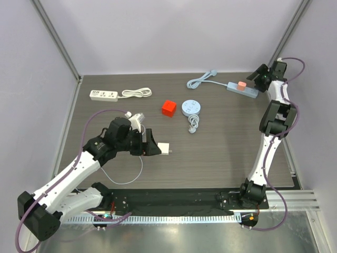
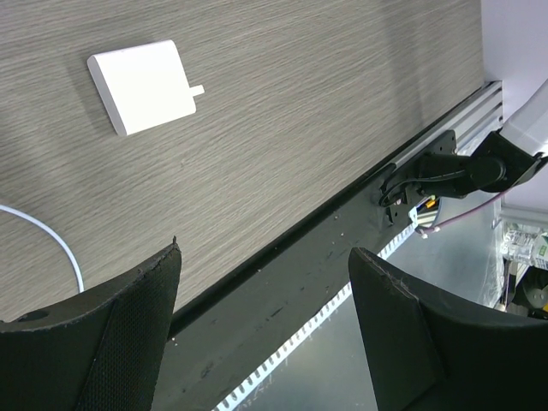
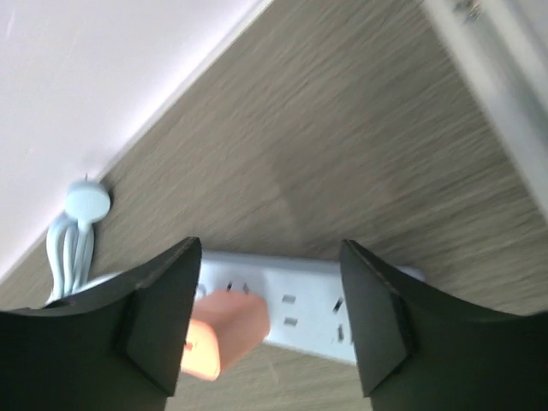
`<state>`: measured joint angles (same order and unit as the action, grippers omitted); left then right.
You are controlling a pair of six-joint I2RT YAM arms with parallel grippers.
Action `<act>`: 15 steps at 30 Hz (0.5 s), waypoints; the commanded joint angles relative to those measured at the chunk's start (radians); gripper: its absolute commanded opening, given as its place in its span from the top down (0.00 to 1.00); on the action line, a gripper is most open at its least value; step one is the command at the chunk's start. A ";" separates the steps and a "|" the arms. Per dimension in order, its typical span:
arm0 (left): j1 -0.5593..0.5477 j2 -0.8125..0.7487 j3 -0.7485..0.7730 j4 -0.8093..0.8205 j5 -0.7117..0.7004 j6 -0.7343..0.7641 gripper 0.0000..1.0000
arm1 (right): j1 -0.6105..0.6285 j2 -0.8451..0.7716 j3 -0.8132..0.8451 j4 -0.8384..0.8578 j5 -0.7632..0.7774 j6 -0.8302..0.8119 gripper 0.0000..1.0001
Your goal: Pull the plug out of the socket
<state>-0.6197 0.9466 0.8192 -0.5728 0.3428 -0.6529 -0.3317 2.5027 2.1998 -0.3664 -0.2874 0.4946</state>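
Note:
A salmon-pink plug sits in a pale blue power strip at the far right of the table. In the right wrist view the plug stands in the strip near its middle. My right gripper hovers over the strip, open and empty, with the plug below its left finger. My left gripper is open and empty at the near left, beside a white adapter that lies flat on the table.
A white power strip with its coiled cord lies at the back left. A red cube and a round pale blue device sit mid-table. The blue strip's cord is bundled at the back. A thin white cable loops under the left arm.

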 commanded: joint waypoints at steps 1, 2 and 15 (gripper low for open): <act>0.000 0.020 0.046 0.039 0.009 0.021 0.21 | -0.010 0.045 0.091 0.046 0.062 -0.004 0.30; 0.000 0.021 0.046 0.044 0.009 0.021 0.21 | -0.012 0.068 0.118 -0.004 0.073 -0.011 0.33; -0.002 -0.017 0.046 0.031 0.028 0.015 0.21 | 0.010 0.016 -0.046 -0.354 0.074 -0.113 0.31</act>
<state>-0.6197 0.9565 0.8307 -0.5659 0.3435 -0.6468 -0.3443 2.5671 2.2612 -0.4881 -0.2016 0.4393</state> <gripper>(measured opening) 0.795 0.677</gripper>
